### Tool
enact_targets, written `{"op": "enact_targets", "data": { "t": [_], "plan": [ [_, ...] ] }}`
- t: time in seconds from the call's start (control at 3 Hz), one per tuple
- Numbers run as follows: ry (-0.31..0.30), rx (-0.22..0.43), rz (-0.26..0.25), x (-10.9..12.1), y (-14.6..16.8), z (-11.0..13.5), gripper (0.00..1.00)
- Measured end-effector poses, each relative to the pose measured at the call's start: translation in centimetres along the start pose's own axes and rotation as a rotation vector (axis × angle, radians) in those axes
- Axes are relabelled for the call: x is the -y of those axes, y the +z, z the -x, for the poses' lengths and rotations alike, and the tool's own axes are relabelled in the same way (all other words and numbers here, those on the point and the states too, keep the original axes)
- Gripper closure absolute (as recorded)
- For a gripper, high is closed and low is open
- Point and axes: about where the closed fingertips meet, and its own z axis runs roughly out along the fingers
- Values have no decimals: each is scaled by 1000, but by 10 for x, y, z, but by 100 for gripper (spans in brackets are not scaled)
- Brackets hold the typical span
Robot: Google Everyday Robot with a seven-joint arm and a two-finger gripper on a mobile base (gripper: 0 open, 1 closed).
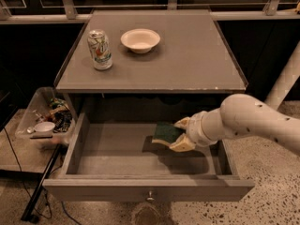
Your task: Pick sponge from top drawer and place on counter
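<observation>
Inside the wide, shallow grey-brown wooden top drawer [117, 151], which stands open, the white arm's two-finger gripper [182, 134] is clenched on the right end of the small green-topped sponge [165, 132]. The sponge is tilted, right of centre, evidently gripped for lifting. The flat grey-brown counter [187, 55] above has not yet received it.

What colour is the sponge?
Dark green, in the camera view; the pincer holds the sponge inside the top drawer.
</observation>
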Motion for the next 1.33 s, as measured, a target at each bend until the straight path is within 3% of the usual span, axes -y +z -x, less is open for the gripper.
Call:
{"op": "enact_targets", "data": {
  "t": [1.33],
  "plan": [
    [-146, -20, -100, 51, -177, 93, 100]
  ]
}}
